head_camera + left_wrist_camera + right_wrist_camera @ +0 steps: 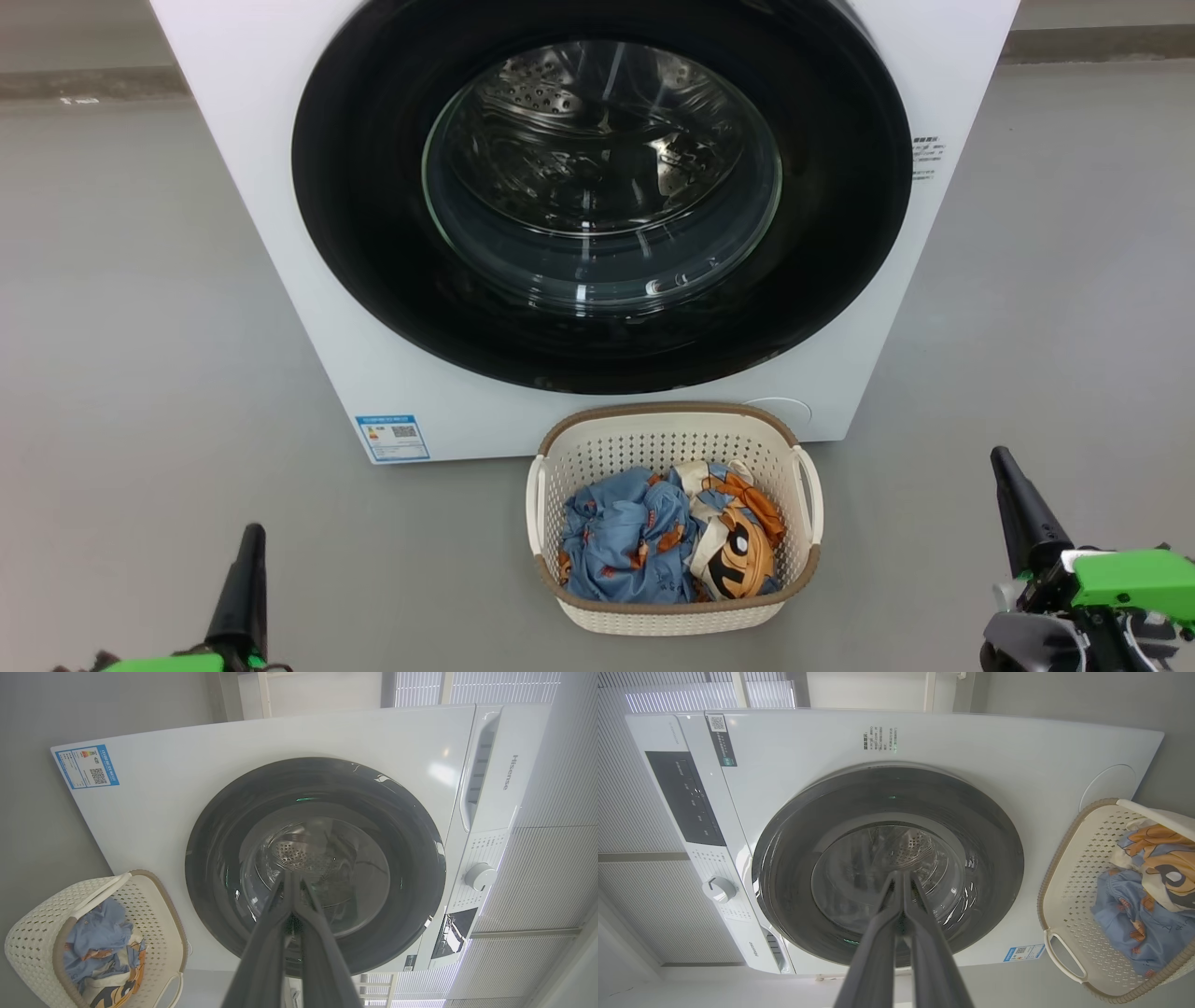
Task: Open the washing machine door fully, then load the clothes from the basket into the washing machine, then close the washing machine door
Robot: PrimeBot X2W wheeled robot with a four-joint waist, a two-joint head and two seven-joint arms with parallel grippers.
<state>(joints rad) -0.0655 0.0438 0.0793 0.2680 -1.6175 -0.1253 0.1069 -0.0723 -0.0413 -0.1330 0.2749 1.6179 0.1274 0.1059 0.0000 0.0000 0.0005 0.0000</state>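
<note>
Grey floor [140, 327] ringed the washing machine [448, 420]; its stiff, slick door [602, 187] likely needed a rim hold, with left pincer [252, 541] and right pincer [1006, 467] pinched closed, empty.

White washing machine [448, 411], glossy black washing machine door [373, 233], blue label [393, 438]. Between the dark left gripper [252, 532] and right gripper [1002, 455]: cream perforated basket [653, 448] with a brown rim, and the clothes [644, 541], one light blue with orange prints, one cream-orange with a black face. Grey floor [140, 327].
</note>
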